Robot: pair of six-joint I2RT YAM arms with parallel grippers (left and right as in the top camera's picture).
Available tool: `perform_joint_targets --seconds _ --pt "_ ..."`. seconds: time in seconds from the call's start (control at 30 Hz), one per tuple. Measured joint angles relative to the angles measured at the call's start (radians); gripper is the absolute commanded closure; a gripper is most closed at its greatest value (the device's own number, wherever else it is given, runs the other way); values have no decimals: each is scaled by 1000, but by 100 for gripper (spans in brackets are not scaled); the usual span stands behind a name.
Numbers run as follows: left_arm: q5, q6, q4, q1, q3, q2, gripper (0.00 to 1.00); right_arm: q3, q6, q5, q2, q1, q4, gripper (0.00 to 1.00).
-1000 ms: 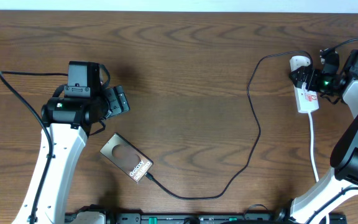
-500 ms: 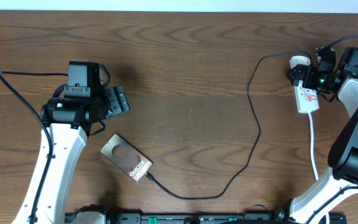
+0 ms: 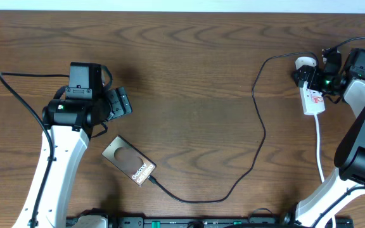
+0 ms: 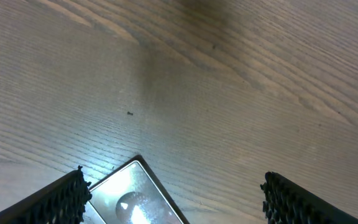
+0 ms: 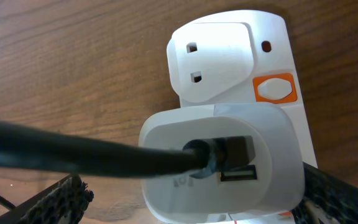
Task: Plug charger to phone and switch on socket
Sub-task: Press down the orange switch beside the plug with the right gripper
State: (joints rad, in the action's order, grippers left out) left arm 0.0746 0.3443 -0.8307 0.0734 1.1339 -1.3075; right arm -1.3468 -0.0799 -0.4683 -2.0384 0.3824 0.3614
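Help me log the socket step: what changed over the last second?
The right gripper edged slightly left across the socket, by the white adapter plugged in there. Its jaws stand open, and nothing was grasped or released. The left gripper, the phone and the charger cable stayed where they were.
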Motion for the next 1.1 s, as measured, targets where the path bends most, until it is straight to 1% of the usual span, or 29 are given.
perform_joint_targets --seconds 0.4,0.6,0.7,1.1 --pt "0 0 0 0 0 0 12 -24 4 13 -7 -3 35 1" --pt "0 0 0 0 0 0 12 -128 -1 55 -41 -18 178 1" --pt "0 0 0 0 0 0 12 -156 -7 61 -50 -19 215 1" --pt "0 0 -1 0 0 0 12 -174 -8 80 -50 -22 245 1"
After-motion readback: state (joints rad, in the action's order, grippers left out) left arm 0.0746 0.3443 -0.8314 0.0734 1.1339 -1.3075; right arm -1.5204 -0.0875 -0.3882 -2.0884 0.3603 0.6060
